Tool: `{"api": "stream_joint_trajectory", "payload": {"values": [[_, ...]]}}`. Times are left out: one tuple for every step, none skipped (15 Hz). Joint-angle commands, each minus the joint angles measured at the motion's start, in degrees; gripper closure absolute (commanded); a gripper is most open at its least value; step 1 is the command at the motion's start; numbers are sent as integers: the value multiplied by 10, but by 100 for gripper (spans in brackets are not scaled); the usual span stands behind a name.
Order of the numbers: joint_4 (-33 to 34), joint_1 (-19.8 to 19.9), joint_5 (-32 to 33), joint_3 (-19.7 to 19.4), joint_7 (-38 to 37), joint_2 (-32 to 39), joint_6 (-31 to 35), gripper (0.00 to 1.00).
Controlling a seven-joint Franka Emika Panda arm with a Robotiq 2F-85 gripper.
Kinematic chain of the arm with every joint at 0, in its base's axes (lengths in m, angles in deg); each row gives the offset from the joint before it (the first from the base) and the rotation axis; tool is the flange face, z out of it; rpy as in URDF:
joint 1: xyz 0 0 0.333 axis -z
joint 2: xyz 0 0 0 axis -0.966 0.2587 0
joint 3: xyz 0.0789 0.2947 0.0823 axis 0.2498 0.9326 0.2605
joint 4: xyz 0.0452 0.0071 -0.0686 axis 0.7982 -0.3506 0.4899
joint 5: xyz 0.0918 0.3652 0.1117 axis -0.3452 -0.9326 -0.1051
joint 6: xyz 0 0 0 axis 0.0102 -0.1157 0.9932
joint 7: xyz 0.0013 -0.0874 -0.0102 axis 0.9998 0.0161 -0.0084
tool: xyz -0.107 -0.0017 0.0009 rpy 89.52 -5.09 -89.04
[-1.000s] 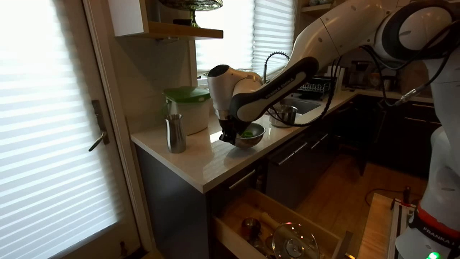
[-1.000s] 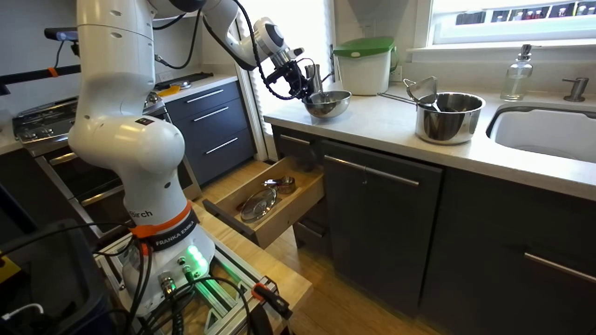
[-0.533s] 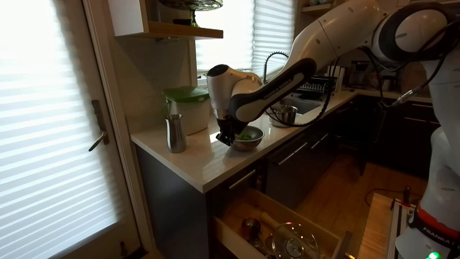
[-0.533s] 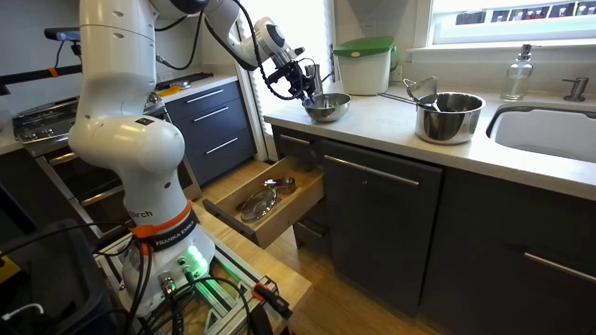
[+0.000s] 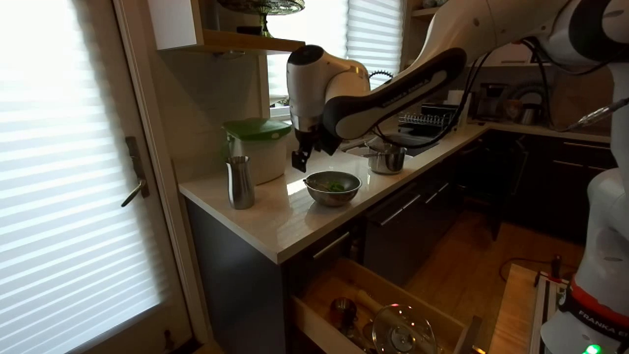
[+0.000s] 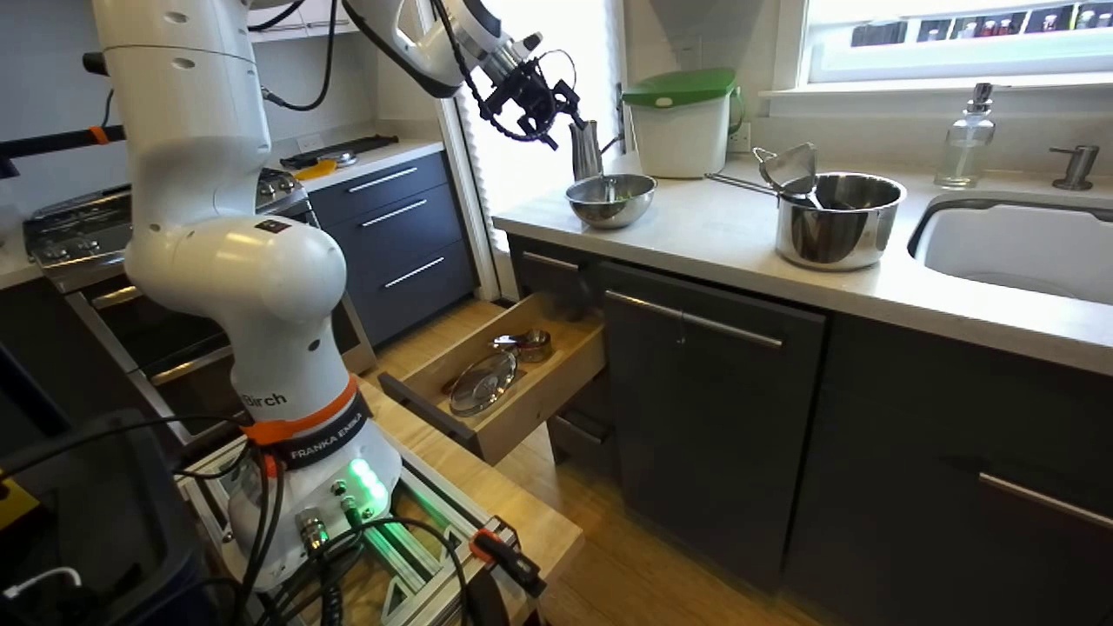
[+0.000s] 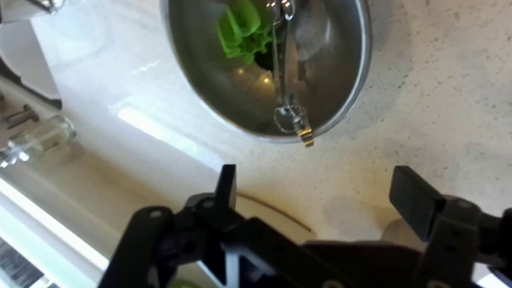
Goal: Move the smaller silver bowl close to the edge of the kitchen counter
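Note:
The smaller silver bowl (image 5: 333, 197) sits upright on the pale kitchen counter (image 5: 265, 233), close to its front edge in both exterior views. Inside the bowl, the wrist view shows a bright green item (image 7: 244, 30) and a thin metal utensil (image 7: 280, 68) whose gold-coloured end pokes over the rim. My gripper (image 7: 320, 186) is open, its black fingers wide apart with only countertop seen between them. It hovers above the bowl in an exterior view (image 6: 563, 130), apart from the rim and a little toward the metal cup's side.
A tall metal cup (image 5: 241, 184) and a green-lidded white container (image 5: 260, 155) stand behind the bowl. Farther along is a steel pot (image 6: 835, 230) with a strainer (image 6: 789, 174), beside the sink (image 6: 1035, 252). A drawer (image 6: 539, 396) is pulled out below the counter.
The bowl, tilted and held at its rim a second ago, came down level onto the counter. My gripper has let go of it, opened and risen clear.

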Motion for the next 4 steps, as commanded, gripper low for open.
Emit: {"api": "stream_joint_trajectory", "payload": {"values": [[-67,5,100,22,6,-83,21,0],[-69,9,127,29,15,-91,19,0],[-27,18,86,37,5,-56,1,0],[-34,19,102,42,7,-69,2,0]]}}
